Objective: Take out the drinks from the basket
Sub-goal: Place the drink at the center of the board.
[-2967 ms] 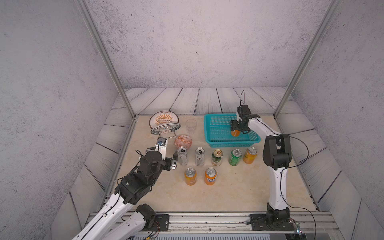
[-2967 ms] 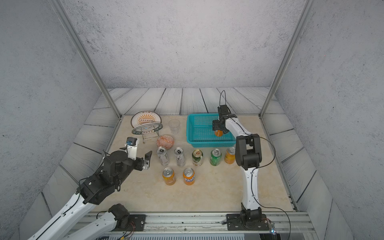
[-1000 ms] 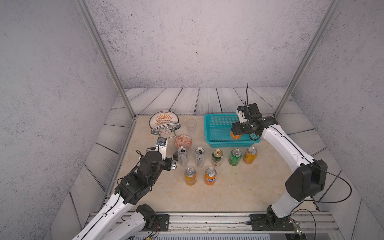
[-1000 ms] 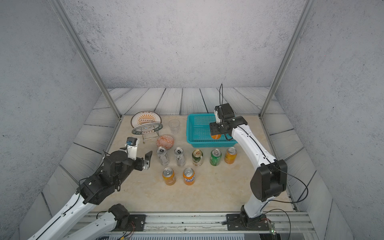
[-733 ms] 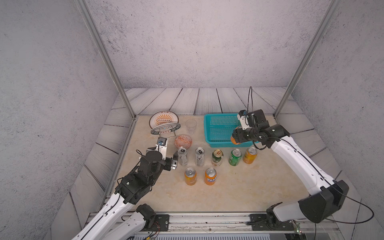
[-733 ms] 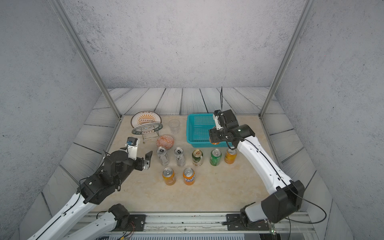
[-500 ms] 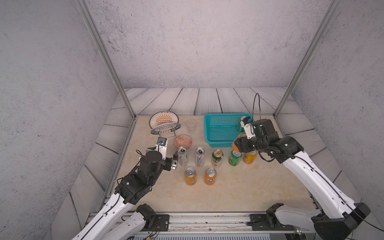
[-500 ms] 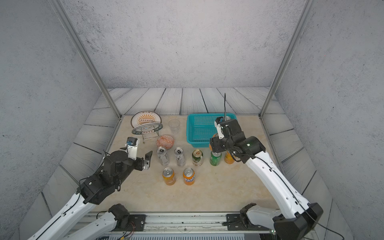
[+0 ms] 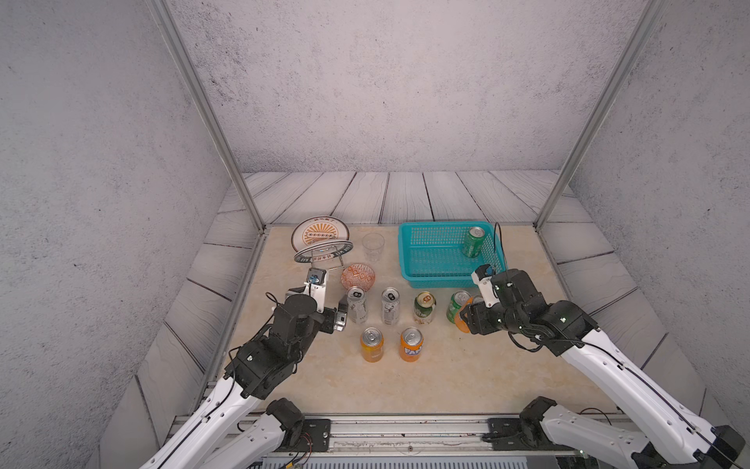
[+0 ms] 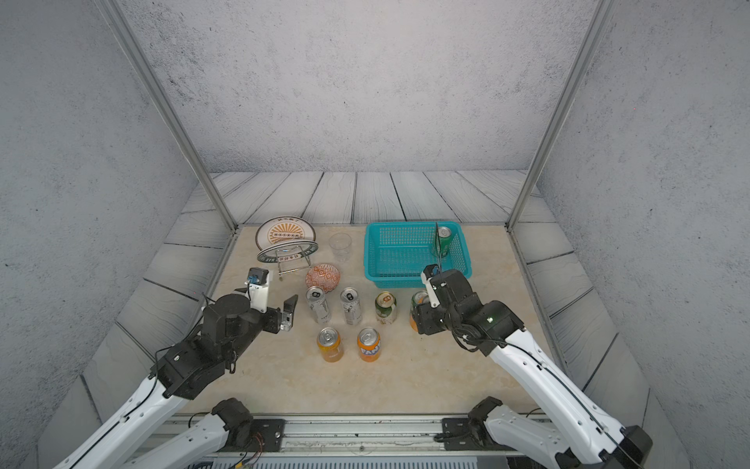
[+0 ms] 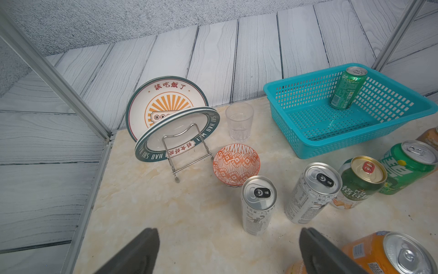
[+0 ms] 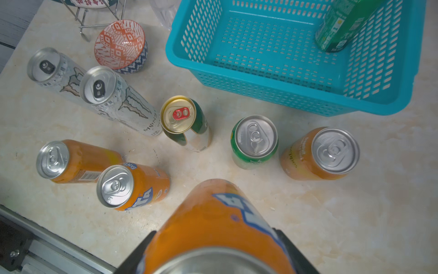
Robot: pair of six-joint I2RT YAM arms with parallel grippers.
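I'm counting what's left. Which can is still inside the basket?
The green can in the far corner of the teal basket. All the other cans are outside it.

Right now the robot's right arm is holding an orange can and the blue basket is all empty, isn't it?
Not quite. The basket is not empty: one green can stands in its far right corner, as both top views and the left wrist view show. The rest is right: the right arm's jaws hold an orange can.

Beige table (image 9: 446, 377) with cans (image 9: 371, 345), basket (image 9: 440, 280), bowl (image 9: 357, 276)
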